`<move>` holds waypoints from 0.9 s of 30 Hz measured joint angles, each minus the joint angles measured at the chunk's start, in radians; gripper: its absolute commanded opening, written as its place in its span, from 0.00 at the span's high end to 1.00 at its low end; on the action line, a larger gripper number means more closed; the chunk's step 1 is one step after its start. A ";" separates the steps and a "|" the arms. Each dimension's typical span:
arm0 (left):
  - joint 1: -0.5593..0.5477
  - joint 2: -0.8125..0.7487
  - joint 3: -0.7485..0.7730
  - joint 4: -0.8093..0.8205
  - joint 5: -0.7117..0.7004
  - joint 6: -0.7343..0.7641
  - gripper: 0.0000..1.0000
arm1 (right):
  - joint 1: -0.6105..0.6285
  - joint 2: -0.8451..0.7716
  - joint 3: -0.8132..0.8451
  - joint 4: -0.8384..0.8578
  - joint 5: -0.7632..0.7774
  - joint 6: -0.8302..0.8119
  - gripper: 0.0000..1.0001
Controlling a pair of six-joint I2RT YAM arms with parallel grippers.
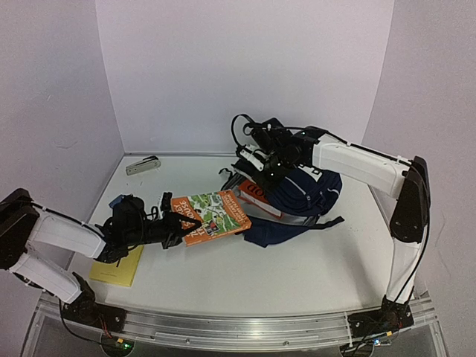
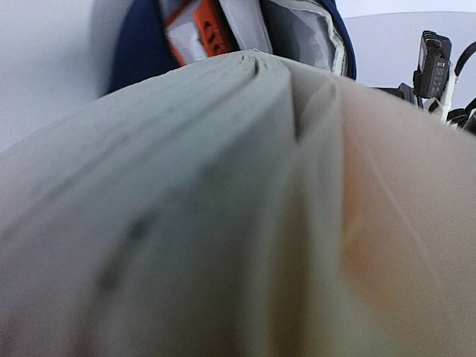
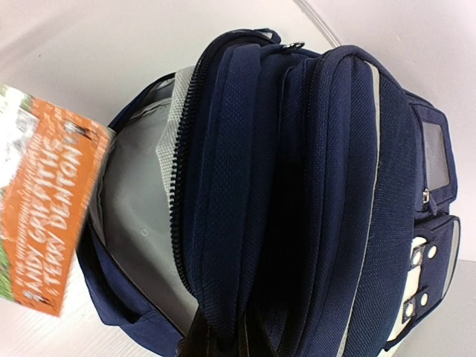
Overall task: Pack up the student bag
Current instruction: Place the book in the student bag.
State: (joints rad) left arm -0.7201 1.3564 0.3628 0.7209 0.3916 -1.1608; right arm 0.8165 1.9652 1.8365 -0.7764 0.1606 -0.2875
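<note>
Your left tool (image 1: 175,225): clamped on an orange-and-green book (image 1: 214,214), just beside the open student bag (image 1: 305,195). Your right tool (image 1: 256,169): pinched together on the bag's opening edge, on the bench (image 1: 297,260).

Mouth of student bag (image 1: 301,197) faced left, upper edge pinched by right claw (image 1: 253,169). Opening partly filled by orange book (image 1: 256,195). Path to mouth barred by picture book (image 1: 212,216) gripped in left claw (image 1: 177,225). Passage offered over near-centre and near-right desk (image 1: 297,275). Near-left taken by yellow pad (image 1: 119,266); far-left by small grey object (image 1: 143,165).
</note>
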 measured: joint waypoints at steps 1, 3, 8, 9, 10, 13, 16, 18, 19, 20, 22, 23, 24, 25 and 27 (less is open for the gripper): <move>-0.001 0.028 0.021 0.018 0.009 -0.001 1.00 | -0.001 0.000 0.010 -0.008 -0.002 -0.001 1.00; -0.003 0.089 0.072 0.067 0.032 -0.001 1.00 | -0.002 0.000 0.029 -0.020 -0.007 -0.004 0.95; -0.006 0.192 0.141 0.219 0.068 -0.038 1.00 | -0.005 0.000 0.050 -0.040 -0.022 -0.024 1.00; -0.007 0.198 0.141 0.231 0.071 -0.043 1.00 | -0.007 0.000 0.050 -0.042 -0.027 -0.026 1.00; -0.007 0.202 0.141 0.238 0.073 -0.047 1.00 | -0.009 0.000 0.050 -0.047 -0.033 -0.026 1.00; -0.008 0.204 0.141 0.235 0.075 -0.048 1.00 | -0.019 0.000 0.054 -0.062 -0.075 -0.022 1.00; -0.012 0.204 0.146 0.204 0.077 -0.041 1.00 | -0.030 0.000 0.083 -0.097 -0.124 -0.009 1.00; -0.016 0.204 0.158 0.172 0.077 -0.036 1.00 | -0.034 0.000 0.122 -0.128 -0.152 0.001 1.00; -0.018 0.208 0.165 0.167 0.077 -0.035 1.00 | -0.035 0.000 0.150 -0.141 -0.164 0.004 1.00; -0.020 0.215 0.172 0.166 0.077 -0.035 1.00 | -0.035 0.000 0.174 -0.151 -0.173 0.008 1.00; -0.022 0.237 0.185 0.180 0.078 -0.038 1.00 | -0.034 0.000 0.219 -0.166 -0.185 0.010 1.00; -0.023 0.252 0.189 0.189 0.080 -0.041 1.00 | -0.034 0.000 0.236 -0.169 -0.191 0.011 1.00; -0.025 0.267 0.192 0.199 0.082 -0.044 1.00 | -0.034 0.000 0.250 -0.172 -0.196 0.012 1.00; -0.027 0.278 0.195 0.203 0.085 -0.045 1.00 | -0.033 0.000 0.256 -0.173 -0.202 0.012 1.00; -0.033 0.297 0.204 0.203 0.094 -0.045 1.00 | -0.031 0.000 0.258 -0.179 -0.213 0.013 1.00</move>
State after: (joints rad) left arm -0.7534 1.6532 0.5670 0.9234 0.4853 -1.2054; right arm 0.7858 1.9656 2.0944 -0.9550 -0.0526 -0.2746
